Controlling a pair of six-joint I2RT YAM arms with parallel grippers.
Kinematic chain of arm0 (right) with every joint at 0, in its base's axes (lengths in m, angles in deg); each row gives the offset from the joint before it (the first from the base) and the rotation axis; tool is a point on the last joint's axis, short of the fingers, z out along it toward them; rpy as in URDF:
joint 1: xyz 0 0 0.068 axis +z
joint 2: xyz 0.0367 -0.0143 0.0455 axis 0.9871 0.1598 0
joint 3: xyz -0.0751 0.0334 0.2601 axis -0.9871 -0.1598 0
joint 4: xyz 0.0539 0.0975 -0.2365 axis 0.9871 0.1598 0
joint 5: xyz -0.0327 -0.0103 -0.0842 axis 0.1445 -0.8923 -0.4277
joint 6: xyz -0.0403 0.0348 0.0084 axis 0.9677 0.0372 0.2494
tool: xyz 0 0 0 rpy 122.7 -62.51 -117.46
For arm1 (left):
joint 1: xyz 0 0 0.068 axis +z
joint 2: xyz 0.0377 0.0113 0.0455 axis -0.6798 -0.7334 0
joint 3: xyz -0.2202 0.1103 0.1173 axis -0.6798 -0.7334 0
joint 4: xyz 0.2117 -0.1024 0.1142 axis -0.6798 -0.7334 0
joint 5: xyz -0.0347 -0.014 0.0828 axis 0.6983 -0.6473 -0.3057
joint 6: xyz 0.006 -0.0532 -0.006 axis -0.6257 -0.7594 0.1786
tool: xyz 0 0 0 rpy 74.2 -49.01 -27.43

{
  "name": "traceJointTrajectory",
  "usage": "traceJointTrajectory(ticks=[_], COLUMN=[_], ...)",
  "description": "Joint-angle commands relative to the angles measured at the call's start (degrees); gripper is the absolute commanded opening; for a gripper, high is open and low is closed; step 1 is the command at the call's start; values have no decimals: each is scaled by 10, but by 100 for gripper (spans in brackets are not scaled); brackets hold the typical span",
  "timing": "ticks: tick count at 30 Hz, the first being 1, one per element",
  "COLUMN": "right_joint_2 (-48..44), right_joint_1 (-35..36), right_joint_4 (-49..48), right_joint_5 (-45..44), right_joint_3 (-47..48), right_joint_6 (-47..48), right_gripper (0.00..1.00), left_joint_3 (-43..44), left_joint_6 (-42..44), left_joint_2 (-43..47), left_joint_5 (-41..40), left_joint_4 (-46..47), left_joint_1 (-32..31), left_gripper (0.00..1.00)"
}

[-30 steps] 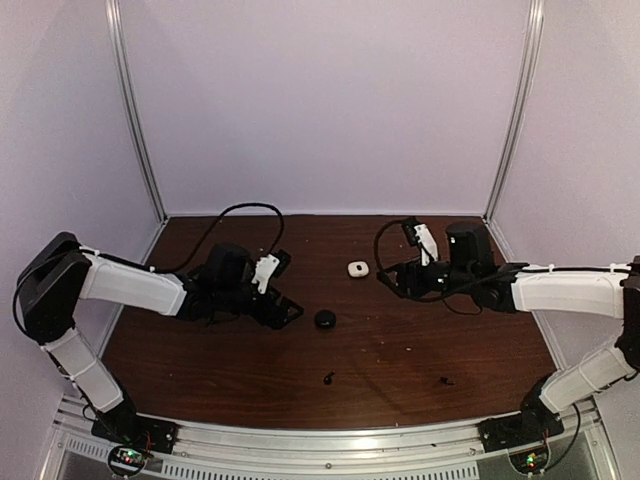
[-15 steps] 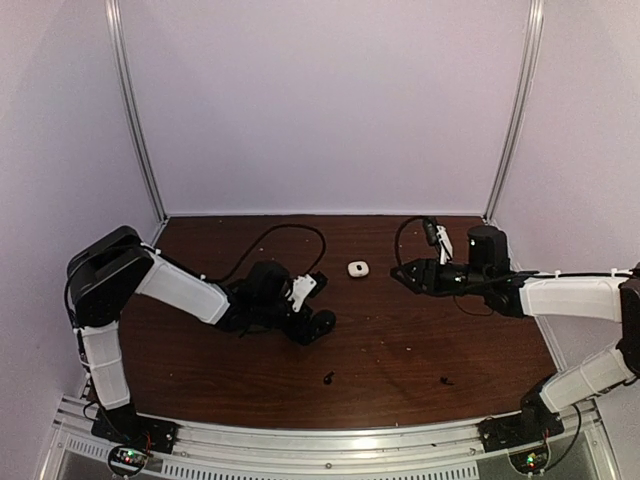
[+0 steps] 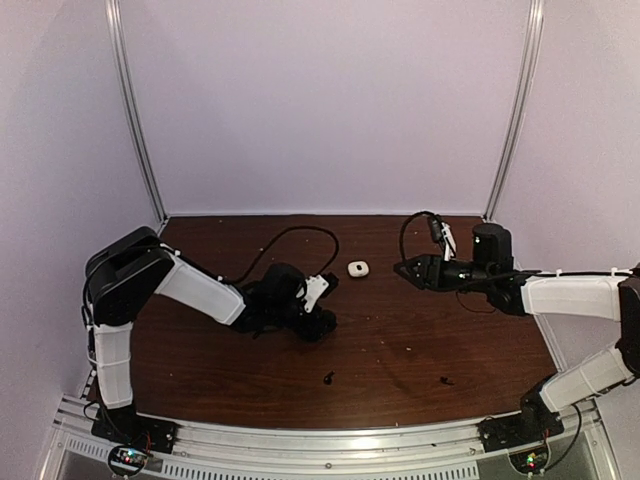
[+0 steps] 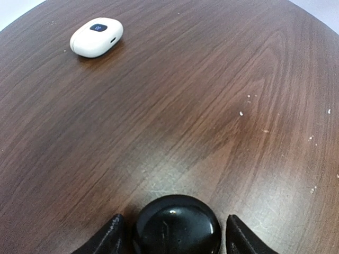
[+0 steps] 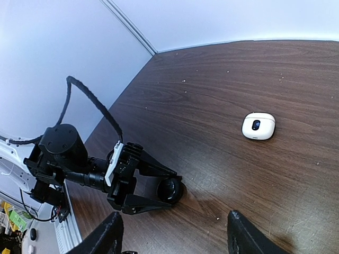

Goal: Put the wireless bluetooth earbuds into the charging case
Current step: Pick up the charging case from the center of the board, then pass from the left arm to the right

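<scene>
A round black charging case (image 3: 323,321) lies on the brown table between the fingers of my left gripper (image 3: 320,322). In the left wrist view the black case (image 4: 176,225) sits between the spread fingers (image 4: 109,239), with a gap showing on the right side. The left gripper is open. A closed white case (image 3: 358,268) lies further back and also shows in the left wrist view (image 4: 96,37). Two tiny black earbuds (image 3: 329,378) (image 3: 445,380) lie near the front. No white earbuds show. My right gripper (image 3: 402,269) hovers open and empty right of the white case (image 5: 258,126).
The left arm's black cable (image 3: 290,240) loops over the table behind it. The right wrist view shows the left gripper (image 5: 173,189) round the black case (image 5: 172,191). Lavender walls and metal corner posts (image 3: 137,120) enclose the table.
My left arm has reached right and brought its open fingers round the black case. My right gripper has drawn a little to the right.
</scene>
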Motion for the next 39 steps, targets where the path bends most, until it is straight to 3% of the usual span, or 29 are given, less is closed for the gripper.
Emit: traceJointTrajectory(ticks=[1, 11, 20, 28, 39], right_joint_2=[3, 25, 64, 90, 123], right_joint_1=[-8, -6, 9, 50, 120], right_joint_4=[-16, -41, -74, -85, -107], right_joint_5=[17, 72, 168, 218, 222], right_joint_3=[-6, -23, -23, -13, 19], right_joint_6=[-8, -21, -42, -72, -110], right_gripper=[67, 64, 59, 56, 54], left_joint_3=[7, -58, -120, -92, -58], left_joint_6=[23, 85, 246, 325, 356], left_joint_2=[-13, 74, 191, 228, 227], left_joint_5=[-30, -34, 31, 31, -4], left_joint_4=[-12, 51, 77, 13, -28], left_joint_1=[-5, -27, -65, -103, -141], left_gripper=[61, 49, 47, 47, 47])
